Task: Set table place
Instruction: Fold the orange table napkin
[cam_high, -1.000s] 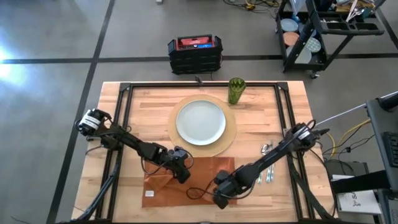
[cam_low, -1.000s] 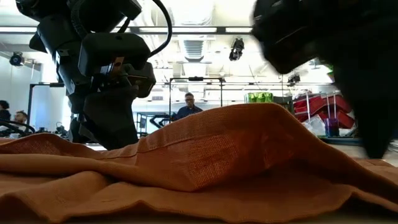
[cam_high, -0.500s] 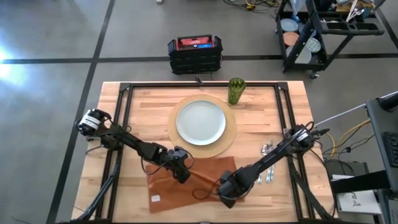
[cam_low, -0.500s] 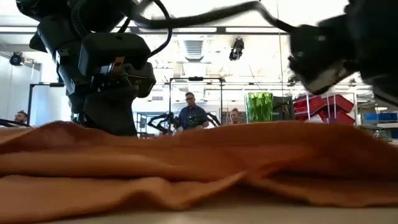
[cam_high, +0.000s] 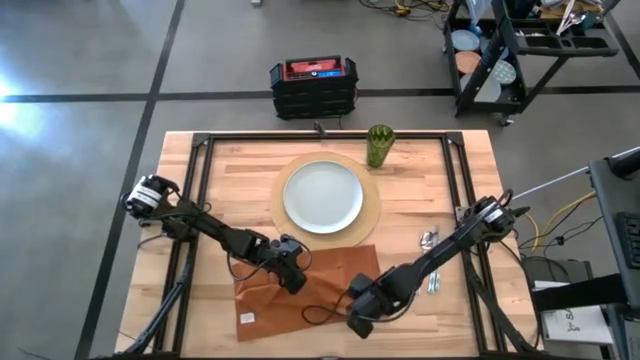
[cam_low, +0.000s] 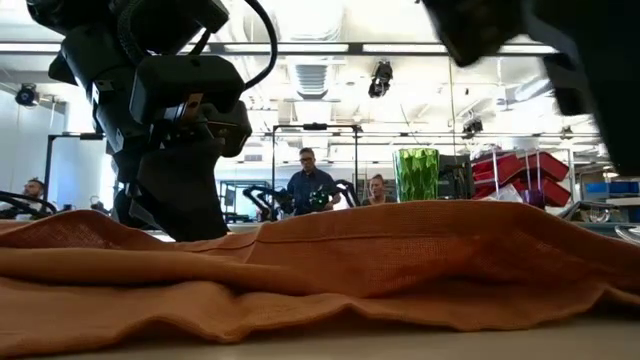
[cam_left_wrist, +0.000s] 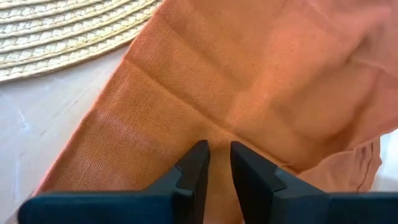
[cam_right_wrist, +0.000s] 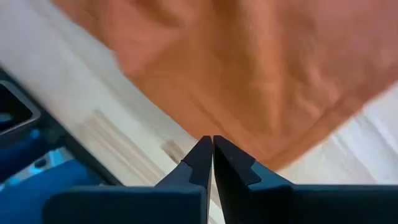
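Two grippers at work: the left sits on the orange napkin (cam_high: 305, 290) near the table's (cam_high: 225, 180) front edge, the right is raised above it.
Left gripper (cam_high: 291, 278): its tips rest on the napkin's upper left part; the wrist view shows the fingers (cam_left_wrist: 194, 163) nearly closed with a narrow gap, pressed onto a crease, though whether cloth is actually pinched I cannot tell.
Right gripper (cam_high: 358, 322): in the air above the napkin's front right corner; its own camera shows the fingers (cam_right_wrist: 203, 157) drawn fully together above the hem, with nothing visibly between them.
Napkin: spread but rumpled, just in front of the placemat (cam_high: 372, 222), one far corner touching its rim.
Rest of the setting: plate (cam_high: 322, 196) centred on the placemat, green cup (cam_high: 379, 146) by the table's far edge, cutlery (cam_high: 432, 262) towards the right edge.
Risk, drag: I judge that moving the left arm could pull the whole cloth instead of smoothing it, because its hold doesn't look secure.
Risk, placemat: a push towards the far edge could shove cloth under or against the placemat and shift the plate.
Risk, cutlery: a rightward sweep of the right arm could scatter it.
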